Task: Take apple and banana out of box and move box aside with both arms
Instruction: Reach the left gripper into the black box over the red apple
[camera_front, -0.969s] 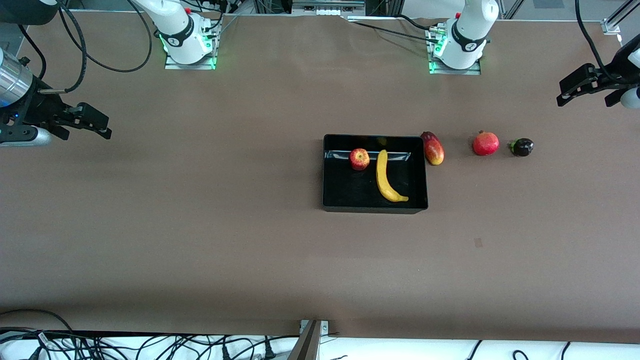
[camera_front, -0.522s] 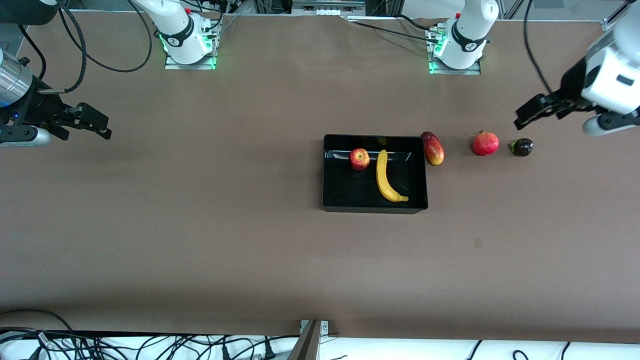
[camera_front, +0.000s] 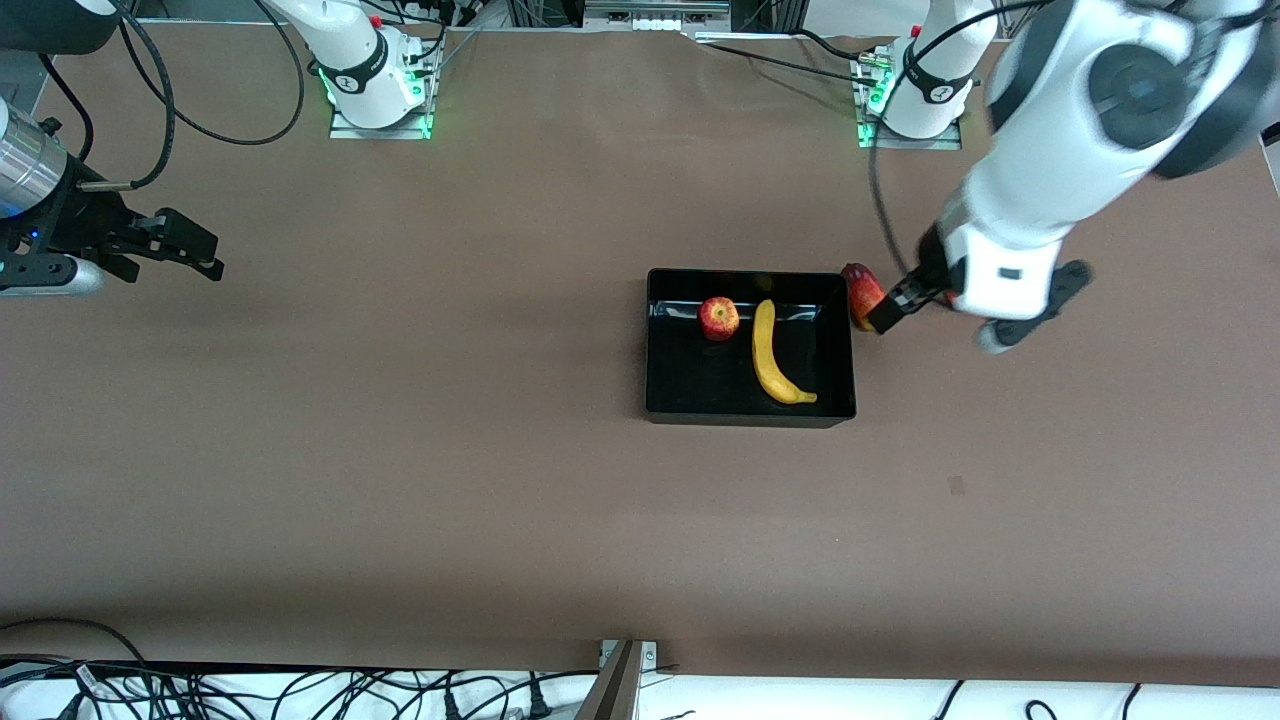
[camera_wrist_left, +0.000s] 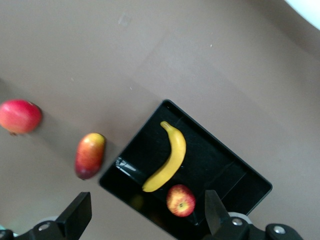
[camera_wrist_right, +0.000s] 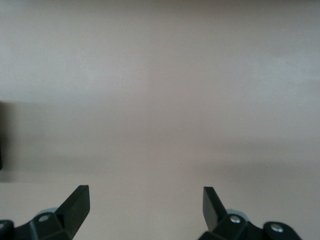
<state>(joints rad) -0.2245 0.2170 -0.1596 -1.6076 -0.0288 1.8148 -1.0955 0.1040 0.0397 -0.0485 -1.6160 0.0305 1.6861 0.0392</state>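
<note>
while the black box (camera_front: 750, 410) sits on the brown surface (camera_front: 400, 450) toward the left arm's end, the apple (camera_front: 718, 318) and the banana (camera_front: 773, 352) both lie inside it. the apple rests by the wall of the box that is farther from the front camera, and the banana lies just beside it, with one tip reaching to the nearer wall. they do not seem to touch, so each one looks easy to lift alone.

the left claw (camera_front: 885, 317) is up in the air over the red-yellow fruit (camera_front: 861, 291), which lies just beside the outside wall of the box. its fingers (camera_wrist_left: 77, 215) are spread wide and nothing is between them. in the left wrist view the box, the banana and the apple all show below the claw, so i think it is lined up to go down for one of the two fruits inside. it should take care not to bump the red-yellow fruit or the box wall.

the right claw (camera_front: 195, 250) waits at the right arm's end of the surface, well apart from the box. it is wide too and holds nothing. nothing has been taken out yet.
</note>
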